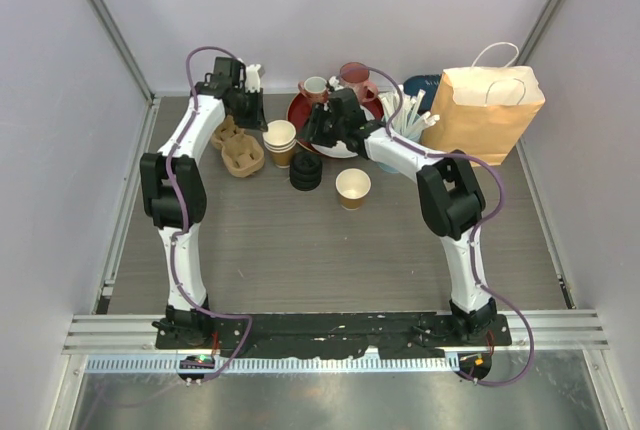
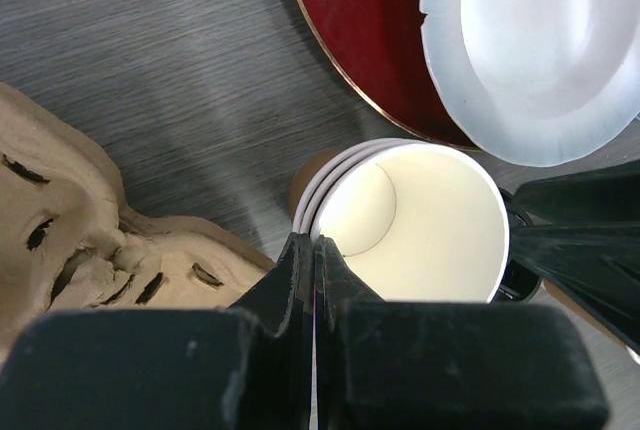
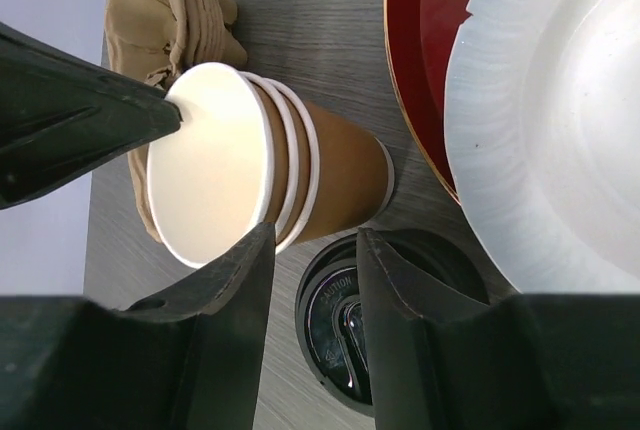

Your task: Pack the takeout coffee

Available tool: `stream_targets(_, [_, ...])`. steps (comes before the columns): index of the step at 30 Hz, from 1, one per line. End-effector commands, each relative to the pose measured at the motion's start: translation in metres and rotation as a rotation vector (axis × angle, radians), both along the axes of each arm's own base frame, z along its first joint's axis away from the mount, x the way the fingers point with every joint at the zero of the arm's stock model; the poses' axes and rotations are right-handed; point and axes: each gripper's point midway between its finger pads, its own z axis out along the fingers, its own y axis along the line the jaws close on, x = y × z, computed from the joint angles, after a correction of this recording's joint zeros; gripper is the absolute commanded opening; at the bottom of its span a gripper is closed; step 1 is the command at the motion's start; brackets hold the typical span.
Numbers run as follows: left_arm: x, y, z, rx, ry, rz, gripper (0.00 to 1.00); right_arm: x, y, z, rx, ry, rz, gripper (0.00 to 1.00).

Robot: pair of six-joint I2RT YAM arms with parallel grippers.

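Tan paper takeout cups [image 1: 280, 140], white inside and nested three deep, stand upright on the grey wood-grain counter [image 1: 300, 260] toward its back. They sit just beside a moulded brown pulp cup carrier [image 1: 240, 153] on their left and the round dark-red plate [image 1: 297, 110] behind them. A round white plate [image 3: 540, 130] lies on the red one.

A short stack of round black plastic lids [image 1: 306, 172] sits right next to the base of the nested cups. A single tan paper cup [image 1: 352, 188], open and upright, stands apart to the right of the lids.

The left end effector [image 2: 312, 245] has its fingers pressed together, and their tips meet at the rim of the topmost nested cup. I cannot tell whether the paper wall is pinched between them.

The right end effector [image 3: 312, 235] reaches in from the other side with its fingers apart. One fingertip is at the rim of the top cup, and the other is over the lid stack near the cups' base. The side of the nested cups and the top lid show in the gap between them. Whether either finger touches the cups is unclear.

At the back of the counter are a pink ceramic jug [image 1: 355, 78] and a pink mug with a white inside [image 1: 314, 87]. A brown paper bag with white string handles [image 1: 490, 115] stands upright at the back right.
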Motion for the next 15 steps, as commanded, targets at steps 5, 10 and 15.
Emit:
stream_targets(5, [0.000,-0.007,0.063,-0.076,-0.132,-0.015,0.00,0.011,0.017,0.030,0.111,-0.032,0.014,0.43])
stream_targets(10, [-0.002,-0.008,0.065,-0.080,-0.132,-0.020,0.00,0.015,0.015,0.024,0.112,-0.023,0.005,0.43])
stream_targets(15, [-0.002,-0.007,0.084,-0.086,-0.160,-0.021,0.00,0.015,0.013,0.026,0.106,-0.024,0.002,0.43])
